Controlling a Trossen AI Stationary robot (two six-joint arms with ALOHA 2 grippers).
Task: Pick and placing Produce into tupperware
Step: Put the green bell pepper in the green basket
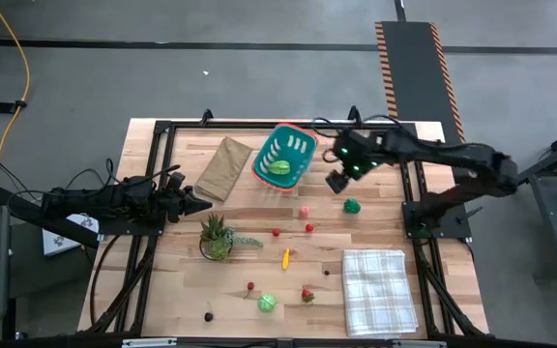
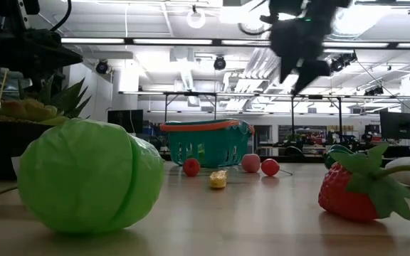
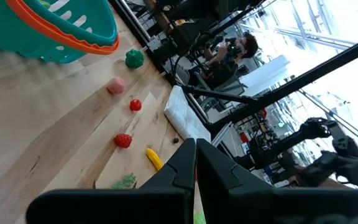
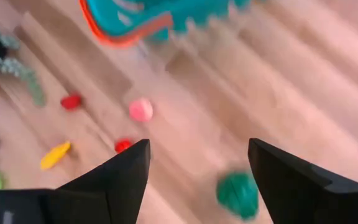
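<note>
The teal tupperware [image 1: 283, 157] with its orange rim stands at the table's far middle, and a green piece [image 1: 278, 166] lies in it. The produce is scattered on the wood: a dark green piece [image 1: 353, 205], a pink ball [image 1: 305, 210], red pieces [image 1: 309, 228], a yellow piece [image 1: 285, 257], a strawberry [image 1: 307, 294] and a light green cabbage [image 1: 267, 304]. My right gripper [image 1: 339, 179] hangs open above the table, just right of the tupperware. In its wrist view nothing lies between its fingers [image 4: 197, 168], and the dark green piece [image 4: 238, 193] is below. My left gripper [image 1: 201, 204] waits shut at the left, holding nothing.
A flat brown paper bag [image 1: 222, 166] lies left of the tupperware. A spiky potted plant [image 1: 218, 237] stands in front of my left gripper. A checked cloth [image 1: 377, 288] lies at the near right. The black frame rails [image 1: 414, 193] run along the table's sides.
</note>
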